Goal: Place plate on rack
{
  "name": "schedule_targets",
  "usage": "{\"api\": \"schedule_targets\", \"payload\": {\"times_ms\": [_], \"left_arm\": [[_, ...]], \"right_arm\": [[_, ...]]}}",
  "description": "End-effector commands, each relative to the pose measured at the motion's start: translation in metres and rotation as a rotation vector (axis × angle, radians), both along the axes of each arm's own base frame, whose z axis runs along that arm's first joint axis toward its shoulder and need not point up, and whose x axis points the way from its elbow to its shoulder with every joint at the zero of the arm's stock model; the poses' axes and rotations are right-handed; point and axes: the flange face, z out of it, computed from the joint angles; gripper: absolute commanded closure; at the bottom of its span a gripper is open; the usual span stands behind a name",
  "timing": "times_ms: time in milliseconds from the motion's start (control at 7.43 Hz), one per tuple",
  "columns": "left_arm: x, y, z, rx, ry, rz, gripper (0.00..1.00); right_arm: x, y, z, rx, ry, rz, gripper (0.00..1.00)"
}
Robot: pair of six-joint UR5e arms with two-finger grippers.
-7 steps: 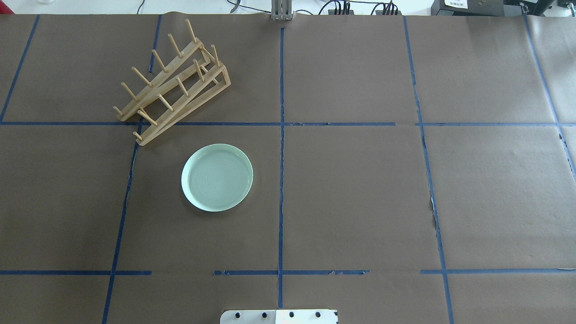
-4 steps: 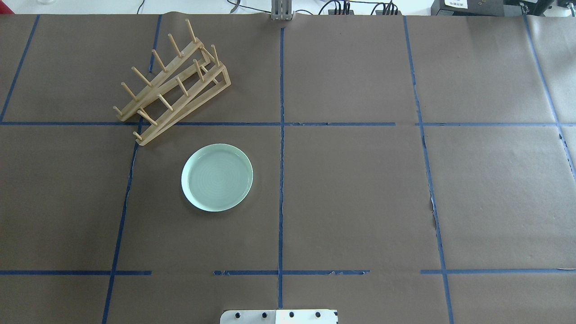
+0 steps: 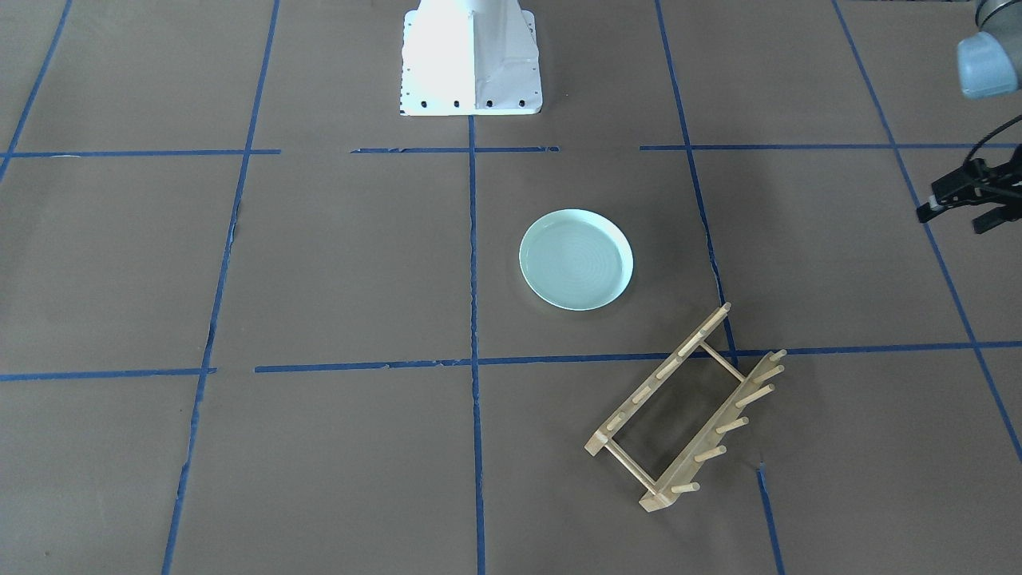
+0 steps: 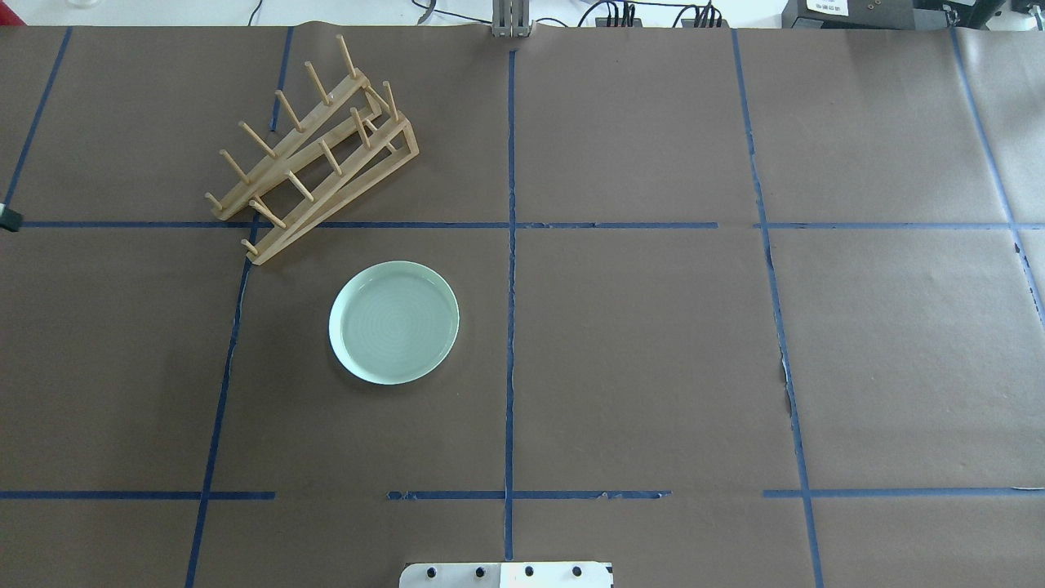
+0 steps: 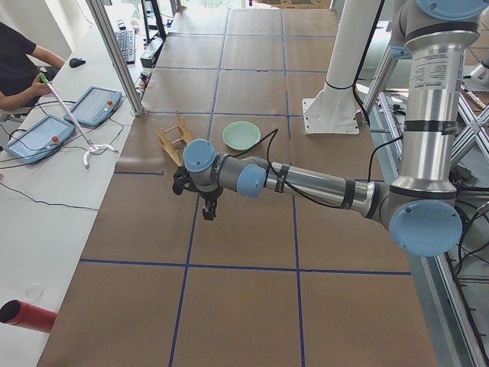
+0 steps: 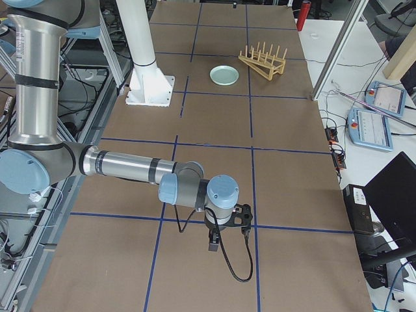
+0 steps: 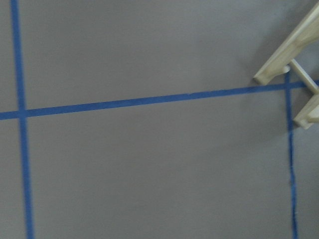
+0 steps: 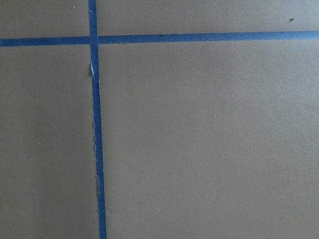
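Observation:
The pale mint-green plate (image 4: 393,322) lies flat on the brown table, left of the centre line; it also shows in the front view (image 3: 576,259). The wooden rack (image 4: 392,155) stands just beyond it, set diagonally, pegs up and holding nothing (image 3: 656,382). My left gripper (image 3: 952,217) hovers open and empty at the table's left edge, well away from the plate and rack; only a tip shows in the overhead view (image 4: 8,217). The left wrist view catches the rack's end (image 7: 291,55). My right gripper (image 6: 227,242) hangs far off over bare table; it is open.
The robot's white base (image 3: 471,56) stands at the near middle of the table. A metal post (image 4: 512,20) and cables lie at the far edge. An operator's desk with tablets (image 5: 46,130) runs along that far side.
A tip of my left gripper has come into the overhead view at its left edge. The plate and rack have not moved.

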Motion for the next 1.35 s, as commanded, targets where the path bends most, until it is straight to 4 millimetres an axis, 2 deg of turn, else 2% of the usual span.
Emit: {"api": "schedule_targets", "payload": {"times_ms": [0,135,269,404,538,673,808,942,1077,1212], "left_arm": [[0.142,0.002,-0.11,-0.143,0.05,-0.123,0.0],[0.205,0.012,-0.142,-0.198,0.06,-0.107,0.0],[0.264,0.03,-0.18,-0.245,0.051,-0.077,0.01],[0.322,0.037,-0.227,-0.295,0.025,-0.07,0.1],[0.378,0.029,-0.26,-0.315,-0.036,-0.111,0.09],[0.4,0.023,-0.27,-0.319,-0.063,-0.139,0.09],[0.42,0.027,-0.271,-0.32,-0.082,-0.129,0.09],[0.449,0.027,-0.281,-0.278,-0.137,-0.171,0.09],[0.475,0.038,-0.279,-0.245,-0.198,-0.183,0.09],[0.493,0.048,-0.267,-0.238,-0.231,-0.165,0.09]], "right_arm": [[0.0,0.0,0.0,0.0,0.0,0.0,0.0],[0.0,0.0,0.001,-0.001,0.0,0.0,0.0],[0.0,0.0,0.0,0.0,0.0,0.0,0.0],[0.0,0.0,0.0,0.0,0.0,0.0,0.0],[0.0,0.0,0.0,0.0,0.0,0.0,0.0],[0.0,0.0,0.001,-0.001,0.0,0.0,0.0],[0.0,0.0,0.0,0.0,0.0,0.0,0.0],[0.0,0.0,0.0,0.0,0.0,0.0,0.0],[0.0,0.0,0.0,0.0,0.0,0.0,0.0],[0.0,0.0,0.0,0.0,0.0,0.0,0.0]]}}
